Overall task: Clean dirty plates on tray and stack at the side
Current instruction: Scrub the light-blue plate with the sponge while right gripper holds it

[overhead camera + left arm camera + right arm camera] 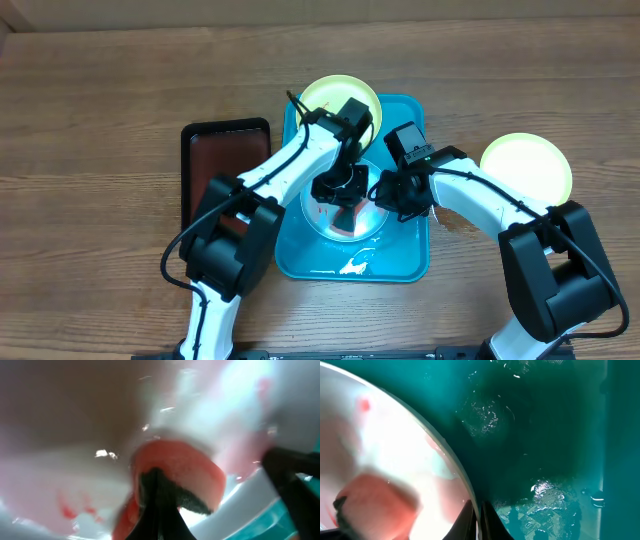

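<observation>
Left end effector point(340, 198) clamps a pink sponge point(345, 222) against the white plate point(318, 214) in the tray point(400, 265); right end effector point(383, 195) pinches its right rim.

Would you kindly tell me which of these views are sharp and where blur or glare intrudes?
Overhead: sharp and evenly lit, with white glare on the wet tray and a washed-out yellow-green plate. Left wrist: far too close, sponge and dirty plate both blurred. Right wrist: plate rim soft, tray's wet glints crisper.

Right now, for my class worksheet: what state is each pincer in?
Left pincer: closed on the sponge.
Right pincer: closed on the plate rim.
</observation>
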Robot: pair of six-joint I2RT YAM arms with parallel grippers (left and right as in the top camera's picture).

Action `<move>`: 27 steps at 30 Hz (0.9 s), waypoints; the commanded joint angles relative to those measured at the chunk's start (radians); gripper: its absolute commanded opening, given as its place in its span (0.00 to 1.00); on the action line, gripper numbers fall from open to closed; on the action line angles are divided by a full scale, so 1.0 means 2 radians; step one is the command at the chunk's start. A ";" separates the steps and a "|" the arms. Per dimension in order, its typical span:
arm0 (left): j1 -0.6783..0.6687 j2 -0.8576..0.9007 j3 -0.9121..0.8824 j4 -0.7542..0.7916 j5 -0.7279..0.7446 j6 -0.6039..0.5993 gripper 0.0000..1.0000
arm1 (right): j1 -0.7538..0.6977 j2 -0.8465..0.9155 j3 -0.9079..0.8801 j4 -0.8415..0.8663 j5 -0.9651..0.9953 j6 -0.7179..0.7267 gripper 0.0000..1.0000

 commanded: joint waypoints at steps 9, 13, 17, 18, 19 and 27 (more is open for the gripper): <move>0.030 0.014 0.010 -0.066 -0.215 -0.045 0.04 | -0.017 0.012 -0.008 -0.011 0.071 0.020 0.04; 0.030 0.014 0.008 -0.053 -0.313 -0.037 0.05 | -0.017 0.012 -0.008 -0.010 0.071 0.020 0.04; 0.029 0.014 0.008 -0.025 -0.306 -0.009 0.04 | -0.017 0.012 -0.008 -0.010 0.071 0.020 0.04; 0.029 0.014 0.008 -0.016 -0.289 -0.001 0.04 | -0.017 0.012 -0.008 -0.010 0.071 0.020 0.04; 0.029 0.014 0.008 -0.007 -0.267 0.005 0.04 | -0.017 0.012 -0.008 -0.010 0.071 0.020 0.04; 0.028 0.014 0.004 0.093 -0.015 0.024 0.04 | -0.017 0.012 -0.008 -0.010 0.071 0.020 0.04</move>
